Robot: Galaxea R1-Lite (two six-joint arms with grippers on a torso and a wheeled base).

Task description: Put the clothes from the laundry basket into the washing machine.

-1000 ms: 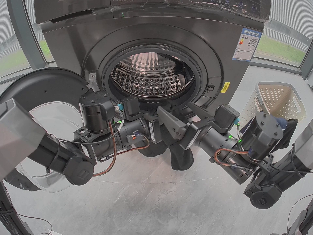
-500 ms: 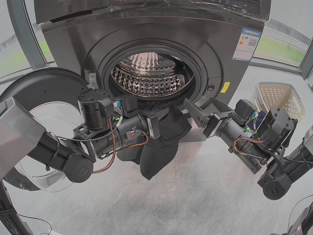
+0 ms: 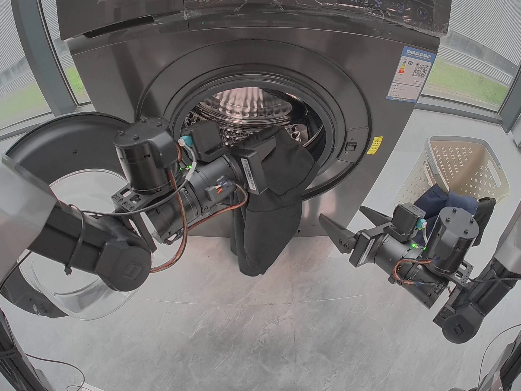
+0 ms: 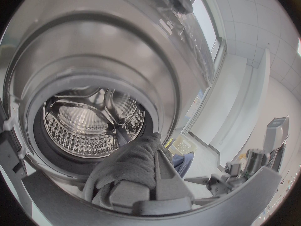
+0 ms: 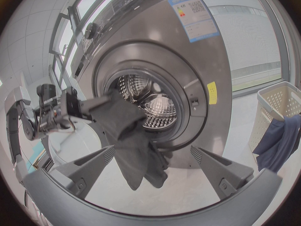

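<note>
A dark grey garment [image 3: 269, 213] hangs from my left gripper [image 3: 267, 156], which is shut on its upper part at the lower rim of the washing machine's drum opening [image 3: 255, 109]. The cloth's top lies against the door seal and the rest dangles toward the floor. In the left wrist view the garment [image 4: 131, 167] bunches over the gripper's fingers [image 4: 166, 176] in front of the drum [image 4: 91, 123]. My right gripper [image 3: 344, 218] is open and holds nothing, low and to the right of the garment [image 5: 128, 135]. The laundry basket [image 3: 488, 161] stands at the right with blue clothes [image 3: 450, 202] draped over its edge.
The machine's round door [image 3: 70, 153] is swung open on the left, behind my left arm. Grey tiled floor [image 3: 260, 327] lies free in front of the machine. In the right wrist view the basket [image 5: 276, 102] and blue cloth [image 5: 279, 142] sit at the far side.
My left gripper has risen and moved forward, carrying the dark garment up to the drum opening. My right gripper has drawn back, down and to the right, away from the garment.
</note>
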